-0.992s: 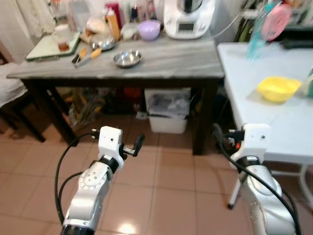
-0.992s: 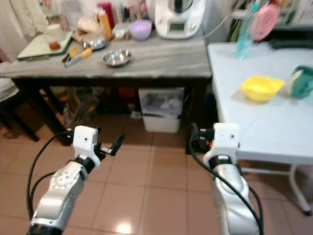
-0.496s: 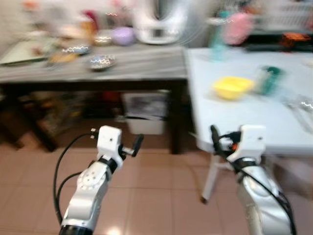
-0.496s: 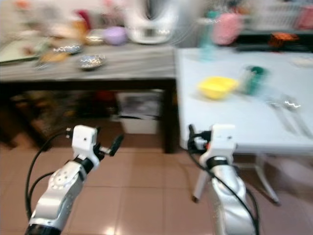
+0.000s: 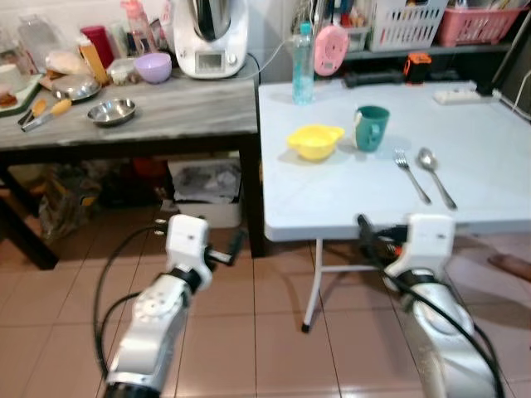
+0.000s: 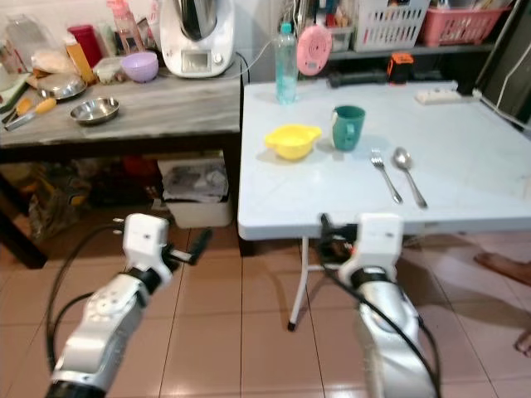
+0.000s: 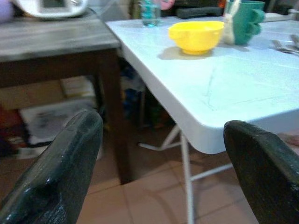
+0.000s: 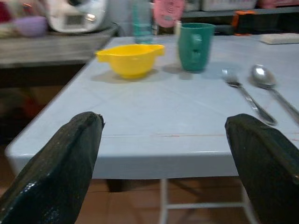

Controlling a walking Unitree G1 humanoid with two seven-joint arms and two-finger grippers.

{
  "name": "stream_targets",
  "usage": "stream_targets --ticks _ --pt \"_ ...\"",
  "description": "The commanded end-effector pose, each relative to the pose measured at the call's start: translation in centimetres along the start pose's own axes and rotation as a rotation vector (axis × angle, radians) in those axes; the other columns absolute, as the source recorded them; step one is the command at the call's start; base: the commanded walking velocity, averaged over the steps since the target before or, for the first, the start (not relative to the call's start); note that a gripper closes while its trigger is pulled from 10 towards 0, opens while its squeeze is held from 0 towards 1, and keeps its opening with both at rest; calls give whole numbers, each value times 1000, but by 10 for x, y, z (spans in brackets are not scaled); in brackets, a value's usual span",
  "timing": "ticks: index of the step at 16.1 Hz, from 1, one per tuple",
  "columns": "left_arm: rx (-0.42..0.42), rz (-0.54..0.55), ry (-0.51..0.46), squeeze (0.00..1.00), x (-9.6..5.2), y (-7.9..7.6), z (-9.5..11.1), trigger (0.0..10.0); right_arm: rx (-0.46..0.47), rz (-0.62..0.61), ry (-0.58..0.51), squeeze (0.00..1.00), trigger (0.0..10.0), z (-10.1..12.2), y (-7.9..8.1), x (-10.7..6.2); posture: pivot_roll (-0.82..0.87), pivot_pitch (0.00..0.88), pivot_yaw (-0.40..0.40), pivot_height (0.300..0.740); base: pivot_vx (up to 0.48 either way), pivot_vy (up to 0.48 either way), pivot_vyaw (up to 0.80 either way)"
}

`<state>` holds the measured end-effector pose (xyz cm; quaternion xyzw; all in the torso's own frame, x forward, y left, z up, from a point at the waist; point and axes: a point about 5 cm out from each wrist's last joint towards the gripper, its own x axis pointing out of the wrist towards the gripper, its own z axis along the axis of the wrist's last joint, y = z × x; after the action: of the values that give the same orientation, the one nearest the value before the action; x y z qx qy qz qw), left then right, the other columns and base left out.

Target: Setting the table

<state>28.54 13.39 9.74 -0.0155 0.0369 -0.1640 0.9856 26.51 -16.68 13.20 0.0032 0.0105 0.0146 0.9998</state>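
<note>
With both my grippers' fingers spread and empty, I judge the thin steel fork (image 6: pixel 385 175) slippery; pinch its handle

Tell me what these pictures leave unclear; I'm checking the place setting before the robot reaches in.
- White table: its far right is cut off by the edge in the eye views.
- Green mug: contents hidden by its wall.
- Yellow bowl: inside too shallowly seen to tell whether it is empty.
- Spoon: handle end cut off by the frame edge in the right wrist view.

Silver arms; white wrist blocks; black cables; black fingers (image 7: pixel 51 182)
</note>
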Motion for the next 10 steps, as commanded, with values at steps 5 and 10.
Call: stream_targets --ticks 5,10 --pt "107 273 -23 0 -14 38 -4 10000 -67 44 -37 0 10000 4 2 -3 -107 0 79 740 0 0 0" --pt "96 302 -28 0 -22 50 -5 10000 -64 34 -21 0 10000 -1 -1 -6 -95 0 83 740 0 0 0"
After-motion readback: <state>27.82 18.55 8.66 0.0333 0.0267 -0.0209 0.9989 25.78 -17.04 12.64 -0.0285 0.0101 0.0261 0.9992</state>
